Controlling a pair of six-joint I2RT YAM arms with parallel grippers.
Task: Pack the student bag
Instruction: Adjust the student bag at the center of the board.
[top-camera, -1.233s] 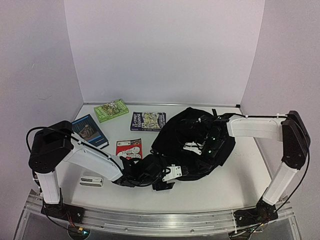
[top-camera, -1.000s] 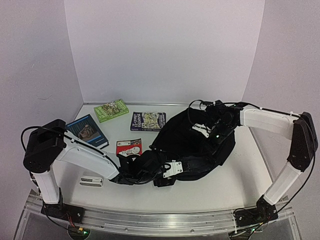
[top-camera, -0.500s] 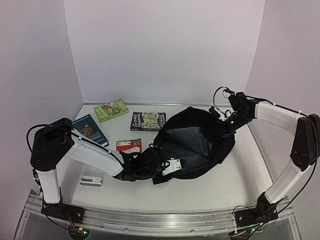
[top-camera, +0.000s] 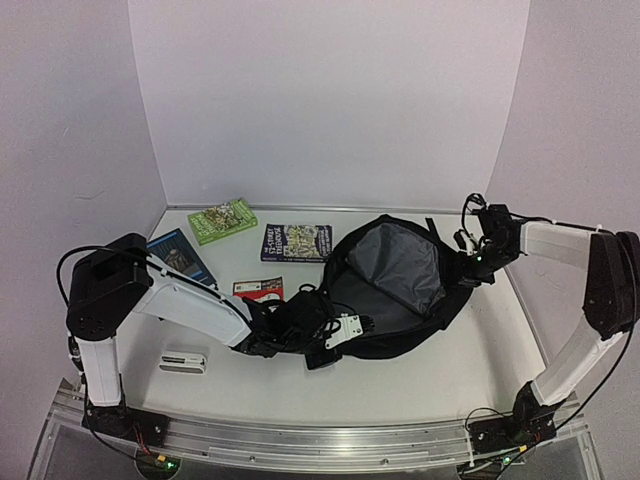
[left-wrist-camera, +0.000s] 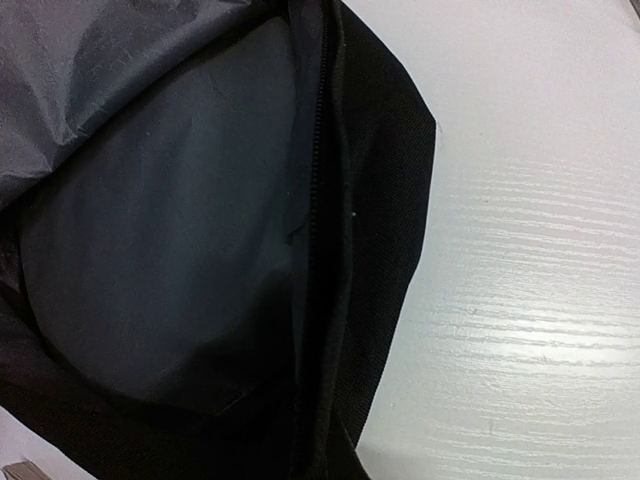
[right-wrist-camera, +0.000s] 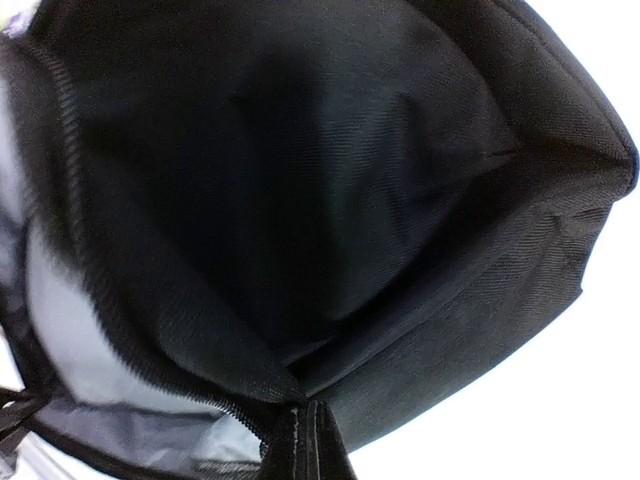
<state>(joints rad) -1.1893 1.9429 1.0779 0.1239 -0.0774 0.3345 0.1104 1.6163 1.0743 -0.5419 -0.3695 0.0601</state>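
The student bag is a large black backpack lying on the table's middle right, its mouth pulled wide so the grey lining faces up. My left gripper is shut on the bag's near left rim. The left wrist view shows the bag's black fabric, its zip and grey lining, and my fingers are hidden. My right gripper is shut on the bag's right edge and holds it lifted. In the right wrist view the black outside of the bag fills most of the frame, with a pinched seam at the bottom.
Loose items lie left of the bag: a green book at the back, a blue book, a dark book touching the bag, a red and white booklet and a small white box. White walls enclose the table.
My right gripper has pulled the bag's edge to the right and back, spreading the mouth and baring the grey lining. My left gripper has stayed shut on the near rim.
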